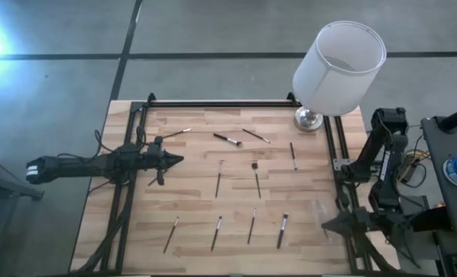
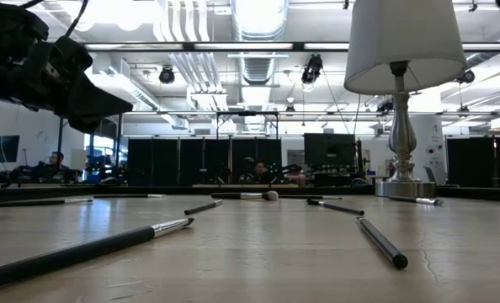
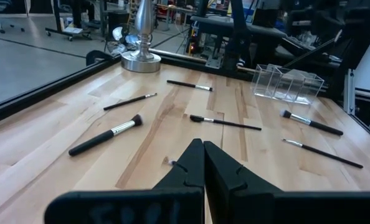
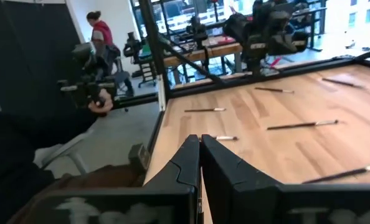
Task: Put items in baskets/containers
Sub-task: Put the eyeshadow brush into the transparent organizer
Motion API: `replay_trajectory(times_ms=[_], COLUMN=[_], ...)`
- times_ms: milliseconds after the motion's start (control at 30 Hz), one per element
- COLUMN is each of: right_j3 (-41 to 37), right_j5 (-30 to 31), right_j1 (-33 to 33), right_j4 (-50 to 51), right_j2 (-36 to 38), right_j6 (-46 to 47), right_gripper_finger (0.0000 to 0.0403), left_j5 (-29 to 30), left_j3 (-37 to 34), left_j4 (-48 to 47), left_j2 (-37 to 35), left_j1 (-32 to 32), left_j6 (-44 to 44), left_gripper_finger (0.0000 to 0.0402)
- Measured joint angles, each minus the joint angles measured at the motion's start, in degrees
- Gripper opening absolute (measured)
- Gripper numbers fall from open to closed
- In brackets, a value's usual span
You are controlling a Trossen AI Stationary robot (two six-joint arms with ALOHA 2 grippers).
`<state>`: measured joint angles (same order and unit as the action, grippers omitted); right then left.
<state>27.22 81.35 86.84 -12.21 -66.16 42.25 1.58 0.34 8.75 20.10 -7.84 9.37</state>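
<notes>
Wooden desk (image 1: 190, 192) with brushes (image 1: 255, 178) scattered, none in clear tray (image 3: 288, 83) at frame right. Left pincer (image 1: 175, 160) mid-left and right pincer (image 1: 328, 225) lower right both pressed together, empty. Nothing stowed yet.

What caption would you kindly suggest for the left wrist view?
Shut left gripper above the table, facing scattered brushes and the clear container.

We are seeing a wooden table (image 1: 198, 177) filling the middle of the high view, framed by a black rail (image 1: 221, 102). A lamp (image 1: 336, 69) with a white shade and silver base is standing at its upper right corner. A person (image 4: 101, 34) is showing at upper left of the right wrist view.
</notes>
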Motion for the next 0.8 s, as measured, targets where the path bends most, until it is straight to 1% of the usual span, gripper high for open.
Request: replay_trajectory(times_ms=[133,233,433,633,800], right_j3=[-0.04,-0.07,-0.09,-0.09,-0.11], right_j5=[0.07,0.05,-0.10,-1.58,-1.71], right_j1=[-0.08,-0.04,-0.06,-0.06,-0.06], right_j4=[0.26,0.33,2.06,5.17,5.86], right_j2=[-4.15,-5.32,-3.99,-3.22,-3.22], right_j6=[3.72,4.57,5.12,9.91,10.92], right_gripper_finger=[0.0008,0.0008,0.0008,0.0009,0.0023], left_j5=[0.01,0.00,0.00,0.00,0.00], left_j3=[0.00,0.00,0.00,0.00,0.00], left_j4=[0.01,0.00,0.00,-0.02,-0.02], left_j2=[0.00,0.00,0.00,0.00,-0.01], left_j1=[0.00,0.00,0.00,-0.04,-0.04], left_j6=[0.00,0.02,0.04,0.04,0.04], left_gripper_finger=[0.0000,0.0000,0.0000,0.0000,0.0000])
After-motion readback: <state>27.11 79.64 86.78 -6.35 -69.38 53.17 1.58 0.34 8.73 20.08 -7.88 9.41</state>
